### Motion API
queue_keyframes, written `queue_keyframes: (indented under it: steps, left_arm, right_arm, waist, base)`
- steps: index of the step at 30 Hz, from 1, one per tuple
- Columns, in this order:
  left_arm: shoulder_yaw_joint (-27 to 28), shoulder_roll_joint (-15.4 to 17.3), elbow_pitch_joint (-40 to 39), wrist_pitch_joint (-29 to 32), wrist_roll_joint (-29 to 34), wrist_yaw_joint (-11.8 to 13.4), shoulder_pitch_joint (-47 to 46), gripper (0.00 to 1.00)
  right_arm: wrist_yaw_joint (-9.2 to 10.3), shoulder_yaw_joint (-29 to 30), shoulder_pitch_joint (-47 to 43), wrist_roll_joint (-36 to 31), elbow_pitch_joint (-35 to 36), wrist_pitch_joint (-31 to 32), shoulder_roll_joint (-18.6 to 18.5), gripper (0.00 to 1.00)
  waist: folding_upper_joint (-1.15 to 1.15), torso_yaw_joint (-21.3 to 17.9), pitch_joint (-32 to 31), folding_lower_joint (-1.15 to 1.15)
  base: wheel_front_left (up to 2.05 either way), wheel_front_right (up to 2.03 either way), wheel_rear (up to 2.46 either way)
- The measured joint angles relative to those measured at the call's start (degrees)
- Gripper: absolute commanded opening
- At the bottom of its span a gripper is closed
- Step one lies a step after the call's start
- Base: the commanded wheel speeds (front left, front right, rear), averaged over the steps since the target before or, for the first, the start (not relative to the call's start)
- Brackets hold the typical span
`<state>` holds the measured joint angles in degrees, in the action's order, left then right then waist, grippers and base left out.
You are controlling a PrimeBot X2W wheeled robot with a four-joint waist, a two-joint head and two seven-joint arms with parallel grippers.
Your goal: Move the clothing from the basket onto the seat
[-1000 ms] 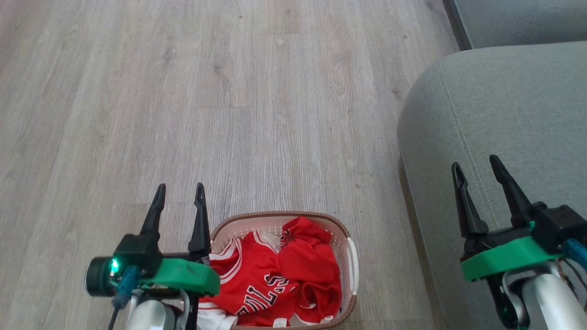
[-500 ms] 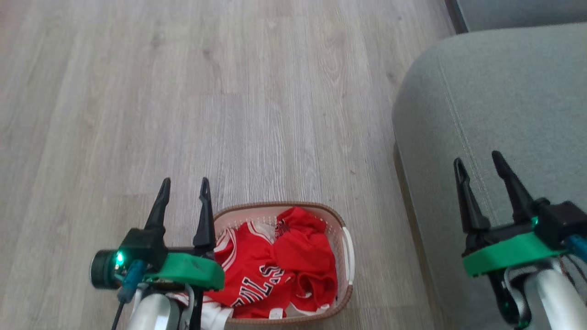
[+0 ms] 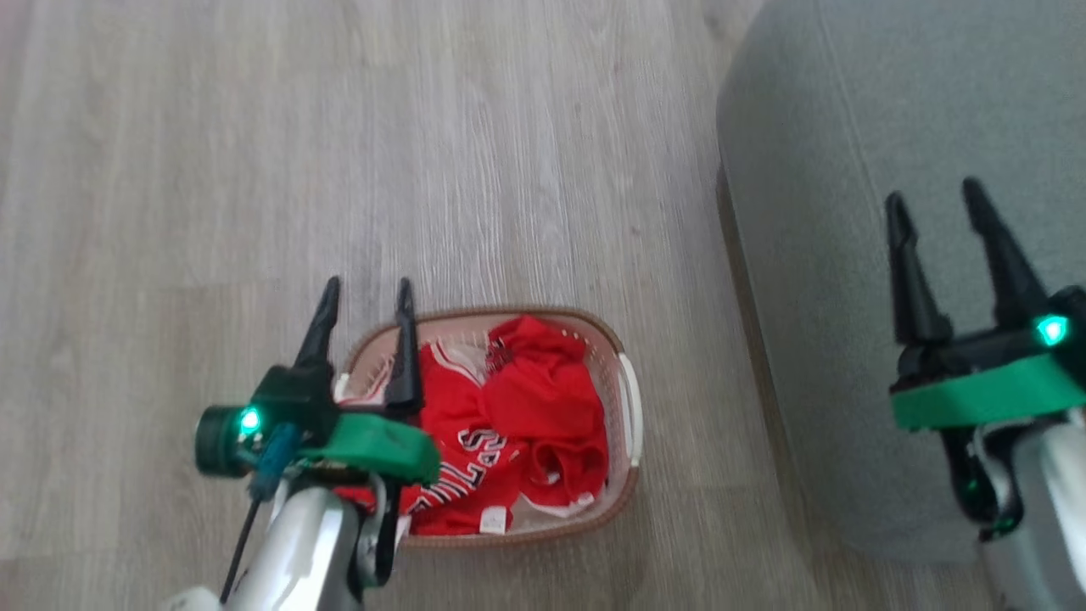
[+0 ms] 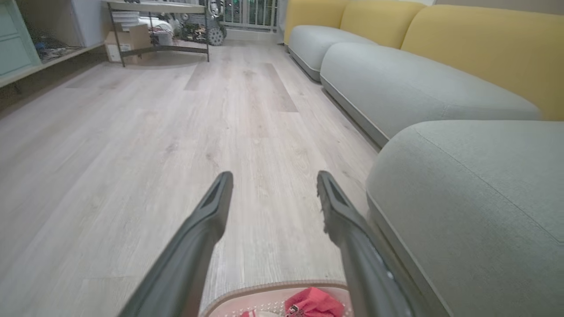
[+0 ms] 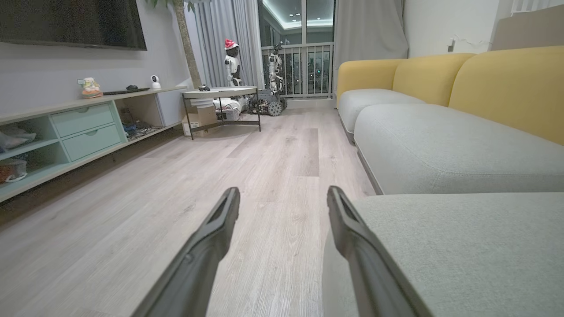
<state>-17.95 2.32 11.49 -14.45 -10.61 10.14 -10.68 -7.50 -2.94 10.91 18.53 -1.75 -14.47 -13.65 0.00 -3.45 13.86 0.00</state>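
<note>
A: What could go wrong from here?
B: The left gripper [image 3: 367, 290] hangs over the left end of the basket [image 3: 551, 311], fingers apart and empty. If it drops straight down, I'd guess one finger could hit the brown rim instead of cloth and tip or shove the basket across the smooth floor [image 3: 509, 170]
A: And the clothing?
B: The clothing [image 3: 526, 407] lies crumpled in the basket, red folds tangled together. A pinch on a loose fold might lift one piece and drag another half out onto the floor, or it might slip free
A: The right gripper?
B: The right gripper [image 3: 933, 193] is spread wide too, holding nothing, over the seat [image 3: 814, 212], well apart from the basket
A: Materials?
B: Thin, slick-looking red fabric with white trim. A light oval basket with perforated plastic walls and a woven rim. The seat is a big rounded cushion in matte grey-green cloth with a stitched seam. The floor is pale wood-grain
</note>
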Motion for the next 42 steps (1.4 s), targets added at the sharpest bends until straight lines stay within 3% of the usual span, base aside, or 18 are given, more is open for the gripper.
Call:
queue_keyframes:
  steps: [11,30,40,42]
  left_arm:
    - [-4.74,-0.02,11.91,0.0,-4.39,0.35,-8.93,1.0]
    - [-11.63,-0.09,41.21,0.0,-16.33,-6.15,-27.98,1.0]
    - [-17.82,-0.07,51.91,0.0,-21.43,-6.76,-38.72,1.0]
    - [-19.24,-0.02,53.71,0.46,-22.47,-7.86,-40.41,1.0]
  right_arm:
    - [0.0,0.48,6.72,2.45,2.99,-0.01,-2.67,1.0]
    - [0.0,-0.47,17.96,5.78,11.36,-0.16,-4.24,1.0]
    - [0.0,0.62,24.38,10.99,16.34,-0.18,-2.99,1.0]
    - [0.0,0.88,25.29,11.26,17.44,-0.18,-3.03,1.0]
  waist:
    - [0.0,-2.23,8.62,0.0]
    - [0.0,-8.52,23.86,0.01]
    - [0.0,-11.68,33.18,0.01]
    - [0.0,-12.22,34.92,0.01]
  base:
    - [0.0,0.0,0.0]
    - [0.0,0.0,0.0]
    - [0.0,0.0,0.0]
    - [0.0,0.0,0.0]
